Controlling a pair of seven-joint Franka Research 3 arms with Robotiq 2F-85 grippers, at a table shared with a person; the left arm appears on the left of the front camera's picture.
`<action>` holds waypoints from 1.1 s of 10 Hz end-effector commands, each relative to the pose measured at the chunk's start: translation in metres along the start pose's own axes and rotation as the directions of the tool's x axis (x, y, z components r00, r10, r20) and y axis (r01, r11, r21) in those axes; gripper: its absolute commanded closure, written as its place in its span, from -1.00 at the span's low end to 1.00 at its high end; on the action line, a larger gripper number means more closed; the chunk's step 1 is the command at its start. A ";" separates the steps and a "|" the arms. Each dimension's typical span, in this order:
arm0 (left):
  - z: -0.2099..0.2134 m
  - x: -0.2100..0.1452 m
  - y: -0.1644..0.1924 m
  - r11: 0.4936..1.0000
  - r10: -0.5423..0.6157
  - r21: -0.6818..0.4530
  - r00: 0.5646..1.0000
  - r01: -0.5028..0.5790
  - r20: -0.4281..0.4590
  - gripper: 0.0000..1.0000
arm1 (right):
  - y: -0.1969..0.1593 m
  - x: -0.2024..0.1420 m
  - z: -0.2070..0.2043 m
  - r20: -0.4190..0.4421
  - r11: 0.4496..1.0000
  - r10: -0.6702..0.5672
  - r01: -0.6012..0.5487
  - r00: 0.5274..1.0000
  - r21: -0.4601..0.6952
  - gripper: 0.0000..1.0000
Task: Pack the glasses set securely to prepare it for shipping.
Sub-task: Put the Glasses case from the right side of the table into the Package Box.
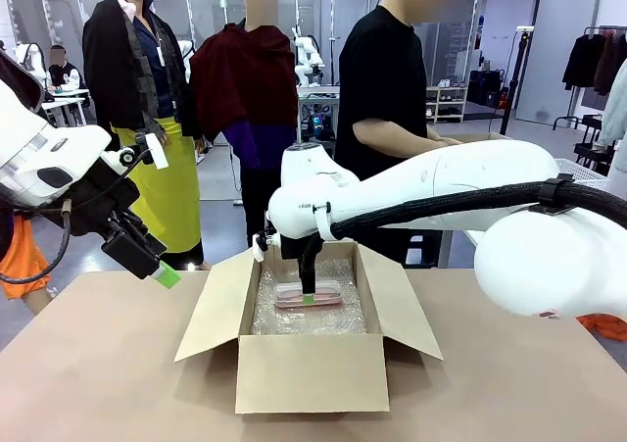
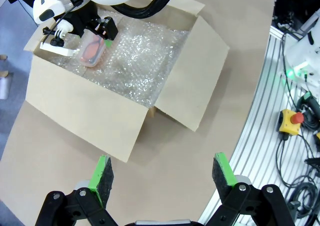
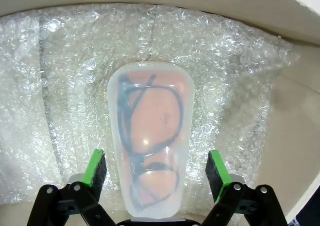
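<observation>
**right gripper open over the pink case in the box**

my right gripper (image 3: 155, 158) is down inside the box (image 1: 312, 373), jaws spread wide and gripping nothing. the pink case (image 3: 150, 136) lies lengthwise between my two fingers, with a thin gap to the green pad on each side, so the pads are not touching it. through its clear lid i see dark-framed glasses (image 3: 145, 126). under the case and out past my fingertips on every side is bubble wrap (image 3: 240, 85), lining the floor of the box; beyond the wrap, ahead of me and off to one side, the cardboard wall rises.

my left gripper (image 2: 161, 161) is also fully open and empty. it hangs above the bare table (image 2: 165, 136), outside the box and well apart from it. ahead of its fingers stands the box with its flaps folded out, and at the box's far end is my right arm with the case under it. a person (image 1: 387, 89) stands at the far side of the table.
</observation>
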State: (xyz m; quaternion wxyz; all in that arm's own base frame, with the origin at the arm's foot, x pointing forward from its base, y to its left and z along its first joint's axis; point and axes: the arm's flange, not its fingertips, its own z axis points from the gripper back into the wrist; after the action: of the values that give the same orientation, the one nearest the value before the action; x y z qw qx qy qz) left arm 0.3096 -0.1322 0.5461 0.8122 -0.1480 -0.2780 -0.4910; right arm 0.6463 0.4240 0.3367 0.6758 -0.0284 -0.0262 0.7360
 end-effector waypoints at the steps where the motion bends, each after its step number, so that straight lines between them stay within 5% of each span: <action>1: 0.002 0.000 -0.002 1.000 0.016 -0.007 1.000 -0.017 -0.008 -1.00 | 0.005 -0.001 0.019 -0.005 1.000 -0.019 0.019 1.000 -0.007 -1.00; 4: 0.002 0.000 -0.002 1.000 0.016 -0.007 1.000 -0.017 -0.008 -1.00 | 0.049 -0.029 0.105 -0.013 0.993 -0.118 0.118 0.993 -0.024 -1.00; 7: 0.002 0.000 -0.002 1.000 0.016 -0.007 1.000 -0.017 -0.008 -1.00 | 0.074 -0.073 0.134 0.091 0.958 -0.279 0.283 0.956 -0.039 -1.00; 11: 0.002 0.000 -0.002 1.000 0.016 -0.007 1.000 -0.017 -0.008 -1.00 | 0.151 -0.205 0.159 0.271 0.772 -0.613 0.635 0.742 0.009 -1.00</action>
State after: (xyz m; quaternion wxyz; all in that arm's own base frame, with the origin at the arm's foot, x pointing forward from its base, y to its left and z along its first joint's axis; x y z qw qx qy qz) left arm 0.3096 -0.1322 0.5457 0.8124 -0.1480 -0.2775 -0.4910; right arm 0.5513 0.2358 0.4913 0.8533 0.0480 -0.1176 0.5056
